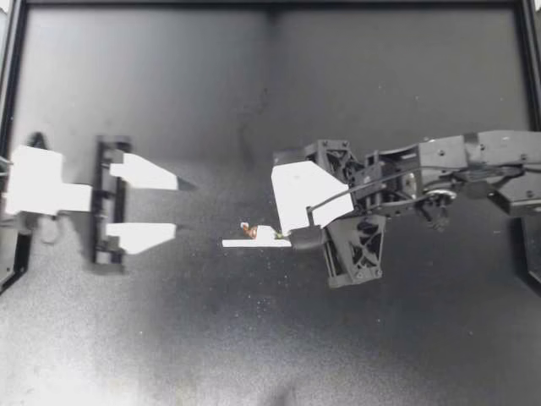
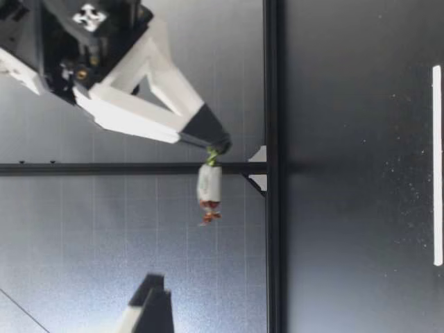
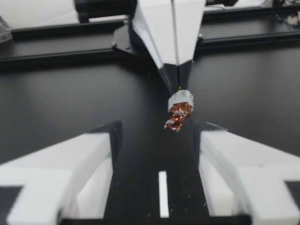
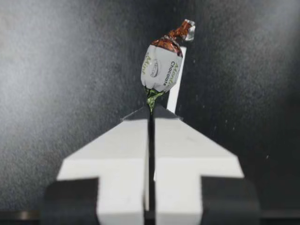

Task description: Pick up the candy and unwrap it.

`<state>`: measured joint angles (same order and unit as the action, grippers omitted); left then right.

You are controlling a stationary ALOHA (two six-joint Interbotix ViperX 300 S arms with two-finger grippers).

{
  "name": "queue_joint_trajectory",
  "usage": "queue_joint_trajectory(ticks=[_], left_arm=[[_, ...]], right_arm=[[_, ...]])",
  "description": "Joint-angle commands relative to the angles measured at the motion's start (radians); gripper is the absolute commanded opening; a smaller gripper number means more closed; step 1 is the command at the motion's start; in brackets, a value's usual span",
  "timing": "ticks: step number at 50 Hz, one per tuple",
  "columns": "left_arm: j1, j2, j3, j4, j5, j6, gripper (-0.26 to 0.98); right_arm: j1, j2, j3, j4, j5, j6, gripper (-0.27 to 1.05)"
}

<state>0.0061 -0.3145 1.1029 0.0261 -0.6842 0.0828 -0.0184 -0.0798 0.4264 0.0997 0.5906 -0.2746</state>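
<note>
Your left gripper (image 1: pixel 176 205) is sitting at the left side of the black table (image 1: pixel 380 85); its two white fingers are standing spread wide apart, gripping nothing, with the tips pointing towards the middle. In the left wrist view the candy is hanging ahead of those open fingers, in line with the gap between them and touching neither; a white strip (image 1: pixel 241 244) is lying flat on the table below.

Near the middle of the table, the candy (image 1: pixel 256 230) is hanging just beyond the tips of your right gripper (image 1: pixel 283 234); it is wearing a white wrapper with a green twist at one end and a red-brown twist at the other. The right wrist view shows the fingers pressing together on the green twist, pinching it between their dark tips; the body of the candy and the red-brown twist are projecting free beyond them. In the low view the candy is riding clear above the table surface, touching nothing but those tips.

The right arm is reaching in from the right edge, with its gripper slanting steeply down.
</note>
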Motion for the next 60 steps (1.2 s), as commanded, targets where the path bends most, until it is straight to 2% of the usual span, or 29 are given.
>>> queue_joint_trajectory(ticks=[1, 15, 35, 41, 47, 52, 57, 60], left_arm=[[-0.008, 0.031, -0.051, 0.009, -0.012, 0.0, 0.49], [-0.02, 0.103, -0.112, 0.018, -0.012, -0.006, 0.49], [-0.034, 0.138, -0.13, 0.02, -0.012, -0.011, 0.46], [-0.035, 0.138, -0.127, 0.02, -0.012, -0.014, 0.32], [-0.035, 0.138, -0.126, 0.02, -0.012, -0.014, 0.07], [-0.035, 0.138, -0.12, 0.018, -0.009, -0.02, -0.09], [-0.035, 0.133, -0.106, 0.011, -0.009, -0.034, -0.17], [-0.035, 0.127, -0.101, 0.011, -0.008, -0.044, -0.17]], right_arm=[[0.005, -0.035, -0.026, 0.006, -0.02, 0.002, -0.17], [0.003, -0.043, -0.023, 0.005, -0.055, 0.002, -0.17], [0.003, -0.048, -0.02, 0.005, -0.063, 0.005, -0.17], [0.003, -0.049, -0.02, 0.005, -0.063, 0.008, -0.17], [0.003, -0.051, -0.018, 0.005, -0.063, 0.009, -0.17], [0.003, -0.052, -0.015, 0.005, -0.063, 0.011, -0.17], [0.003, -0.063, -0.009, 0.005, -0.063, 0.012, -0.17], [0.003, -0.074, -0.005, 0.005, -0.067, 0.014, -0.17]])
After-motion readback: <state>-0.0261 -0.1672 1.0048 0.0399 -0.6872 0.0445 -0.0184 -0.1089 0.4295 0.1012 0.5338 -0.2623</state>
